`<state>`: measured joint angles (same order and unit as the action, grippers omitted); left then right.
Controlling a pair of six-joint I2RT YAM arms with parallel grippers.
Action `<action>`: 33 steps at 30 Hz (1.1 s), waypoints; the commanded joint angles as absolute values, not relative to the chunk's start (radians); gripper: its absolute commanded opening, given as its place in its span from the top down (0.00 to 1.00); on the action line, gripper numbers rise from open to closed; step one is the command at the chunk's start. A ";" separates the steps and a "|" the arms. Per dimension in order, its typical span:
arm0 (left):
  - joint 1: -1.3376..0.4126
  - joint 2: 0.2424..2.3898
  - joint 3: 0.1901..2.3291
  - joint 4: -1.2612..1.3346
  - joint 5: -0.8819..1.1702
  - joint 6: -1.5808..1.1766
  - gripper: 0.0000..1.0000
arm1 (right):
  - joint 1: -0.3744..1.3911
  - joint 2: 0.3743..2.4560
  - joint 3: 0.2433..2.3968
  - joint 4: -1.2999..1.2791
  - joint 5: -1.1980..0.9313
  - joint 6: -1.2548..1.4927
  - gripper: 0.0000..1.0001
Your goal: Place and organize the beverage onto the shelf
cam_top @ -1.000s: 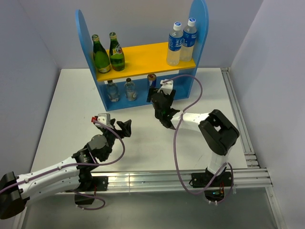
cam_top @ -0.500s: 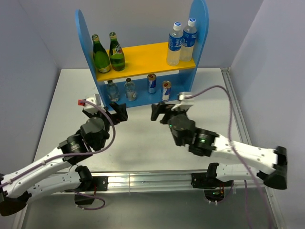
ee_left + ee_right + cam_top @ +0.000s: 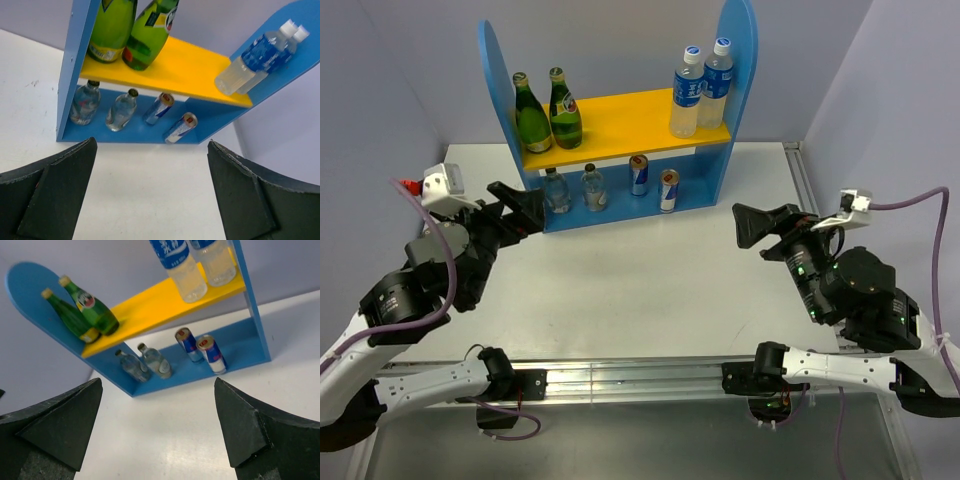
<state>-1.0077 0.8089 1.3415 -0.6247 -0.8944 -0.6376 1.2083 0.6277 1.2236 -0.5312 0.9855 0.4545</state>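
The blue shelf (image 3: 495,60) stands at the table's far side. Two dark green bottles (image 3: 531,115) stand on the left of its yellow upper board (image 3: 630,120). On the lower level stand two short clear bottles (image 3: 556,190) and two cans (image 3: 639,174), side by side. My left gripper (image 3: 520,200) is open and empty, raised in front of the shelf's left end. My right gripper (image 3: 755,222) is open and empty, raised to the shelf's front right. The left wrist view shows the cans (image 3: 181,127) beyond my left gripper (image 3: 151,145). The right wrist view shows them (image 3: 212,354) beyond my right gripper (image 3: 157,382).
Two taller clear bottles with white caps (image 3: 688,92) stand on the right of the yellow board. White walls close in the table on the left and right. A metal rail (image 3: 820,250) runs along the table's right edge.
Both arms have drawn back from the shelf and swung outward, the left to the left, the right to the right. The second can now stands on the lower level, released.
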 commanded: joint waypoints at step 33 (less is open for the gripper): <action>-1.012 0.830 1.269 -0.601 -0.879 -0.571 0.01 | 1.213 0.611 1.132 -0.517 0.969 0.388 0.00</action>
